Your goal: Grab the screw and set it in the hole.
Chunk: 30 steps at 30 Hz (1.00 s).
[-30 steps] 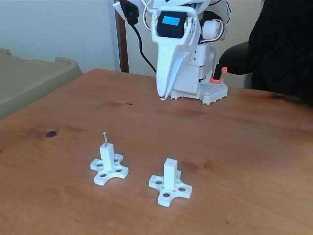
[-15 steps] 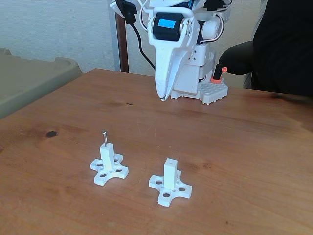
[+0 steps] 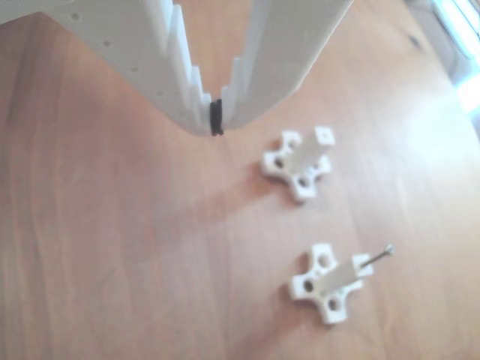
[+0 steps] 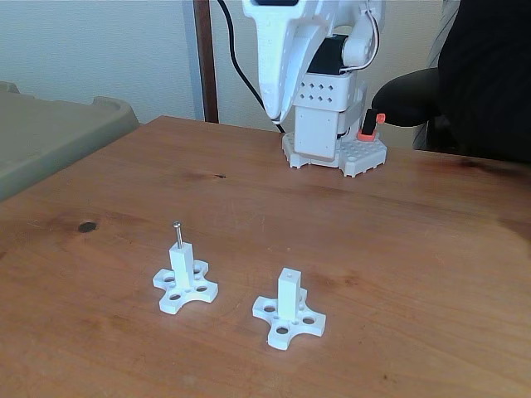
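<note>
1. Brown wooden desk (image 4: 398, 249), pale wall behind, arm base at the far edge.
2. Screw (image 4: 177, 234) upright in the hole of the left post (image 4: 181, 264) in the fixed view.
3. Right post (image 4: 288, 294) with bare hole (image 4: 288, 273).
4. Claw (image 3: 216, 118) clenched, empty, raised above the desk, well apart from both posts.

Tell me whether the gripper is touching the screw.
Apart. In the fixed view the gripper hangs near the arm's base at the far edge of the table, with bare wood between it and the screw standing in the left post.
</note>
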{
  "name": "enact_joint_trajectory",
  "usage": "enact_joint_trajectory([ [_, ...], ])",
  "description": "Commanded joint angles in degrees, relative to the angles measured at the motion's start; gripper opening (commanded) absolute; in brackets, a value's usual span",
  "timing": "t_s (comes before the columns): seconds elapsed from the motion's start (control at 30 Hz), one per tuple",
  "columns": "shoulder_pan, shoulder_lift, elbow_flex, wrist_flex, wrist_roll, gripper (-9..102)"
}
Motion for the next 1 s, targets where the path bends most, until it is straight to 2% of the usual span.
enact_joint_trajectory([
  [0.0, -0.35, -3.69, -6.15, -2.20, 0.18, -4],
  [0.23, 0.35, -16.96, -14.77, -4.48, -0.44, -4],
  [0.67, 2.55, -32.78, -32.52, -3.69, -0.18, -4],
  [0.97, 3.78, -40.69, -38.85, -1.32, 0.09, 5],
])
